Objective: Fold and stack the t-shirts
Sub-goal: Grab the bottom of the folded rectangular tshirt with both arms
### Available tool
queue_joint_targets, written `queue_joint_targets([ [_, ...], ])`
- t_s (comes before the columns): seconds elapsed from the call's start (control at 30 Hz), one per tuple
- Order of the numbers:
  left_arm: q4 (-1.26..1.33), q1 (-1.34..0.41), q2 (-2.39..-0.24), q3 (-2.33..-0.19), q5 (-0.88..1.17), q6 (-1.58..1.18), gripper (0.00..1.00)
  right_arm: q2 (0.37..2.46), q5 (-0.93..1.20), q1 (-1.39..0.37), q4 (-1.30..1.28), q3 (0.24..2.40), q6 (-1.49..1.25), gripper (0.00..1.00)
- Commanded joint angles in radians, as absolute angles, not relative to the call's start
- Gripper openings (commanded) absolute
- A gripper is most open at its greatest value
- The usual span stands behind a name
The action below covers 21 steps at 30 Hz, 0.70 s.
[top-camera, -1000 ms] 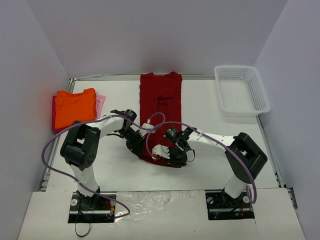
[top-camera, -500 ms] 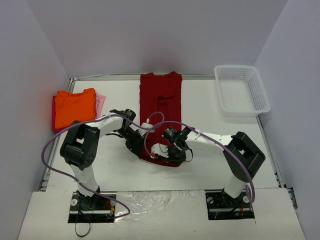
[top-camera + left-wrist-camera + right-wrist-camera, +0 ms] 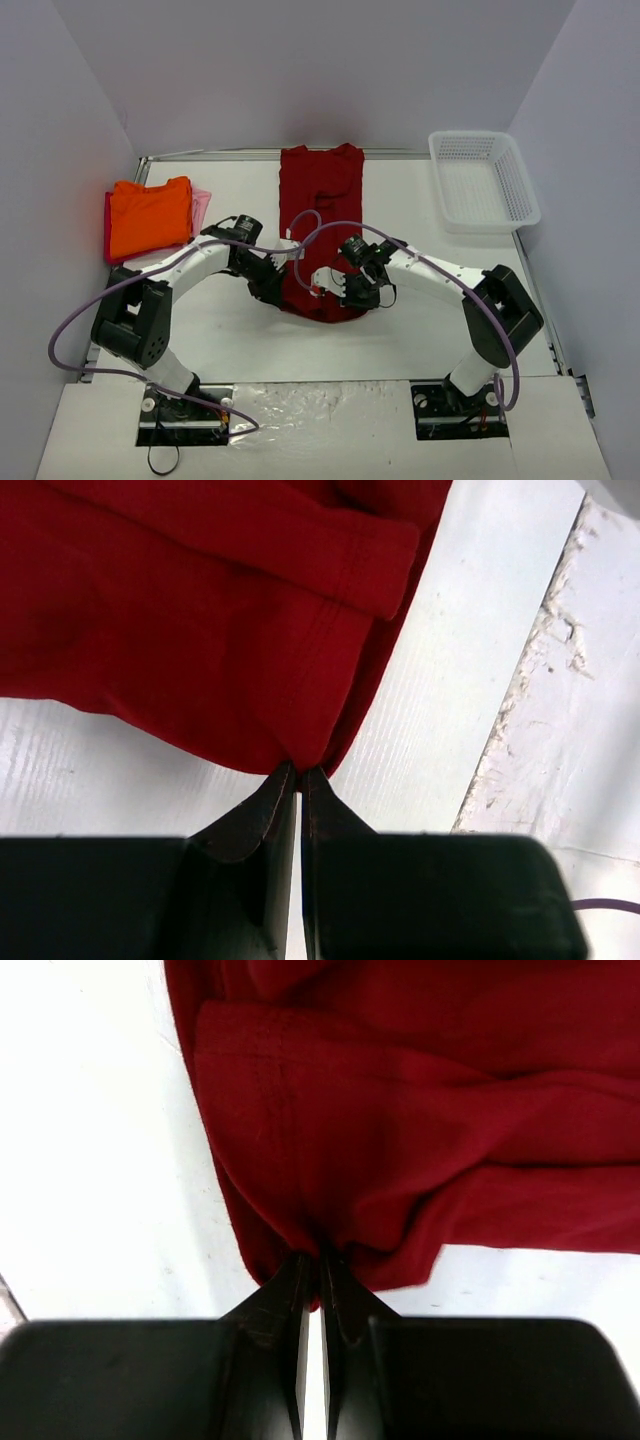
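The dark red t-shirt (image 3: pixel 320 200) lies as a long strip down the table's middle, its near end lifted and bunched between my grippers. My left gripper (image 3: pixel 281 285) is shut on the shirt's near left corner (image 3: pixel 300 762). My right gripper (image 3: pixel 347 291) is shut on the near right corner (image 3: pixel 318 1250). Cloth hangs in folds from both pairs of jaws in the wrist views. The orange t-shirt (image 3: pixel 150 215) lies folded at the far left on top of the pale pink t-shirt (image 3: pixel 201 208), whose edge shows beside it.
A white mesh basket (image 3: pixel 483 180) stands at the back right. White walls close in the table on three sides. The table's metal edge (image 3: pixel 100 340) runs along the left. Purple cables loop over both arms.
Both grippers have moved away from me with the shirt's near hem, folding it up over the strip. The left arm's elbow has swung out to the left.
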<state>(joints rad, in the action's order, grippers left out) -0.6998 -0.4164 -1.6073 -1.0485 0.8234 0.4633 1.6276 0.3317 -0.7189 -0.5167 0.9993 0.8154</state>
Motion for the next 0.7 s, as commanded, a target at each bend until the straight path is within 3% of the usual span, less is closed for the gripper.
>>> queue_joint_targets([
  [0.0,-0.695,-0.414,-1.552,-1.057,0.876,0.482,0.02,1.592,0.4,-0.699,-0.623,1.054,0.807,0.0],
  [0.67,-0.922,-0.416,-1.563,-1.114,0.969,0.67,0.02,1.514,0.494,-0.69,-0.821,1.095,0.85,0.0],
])
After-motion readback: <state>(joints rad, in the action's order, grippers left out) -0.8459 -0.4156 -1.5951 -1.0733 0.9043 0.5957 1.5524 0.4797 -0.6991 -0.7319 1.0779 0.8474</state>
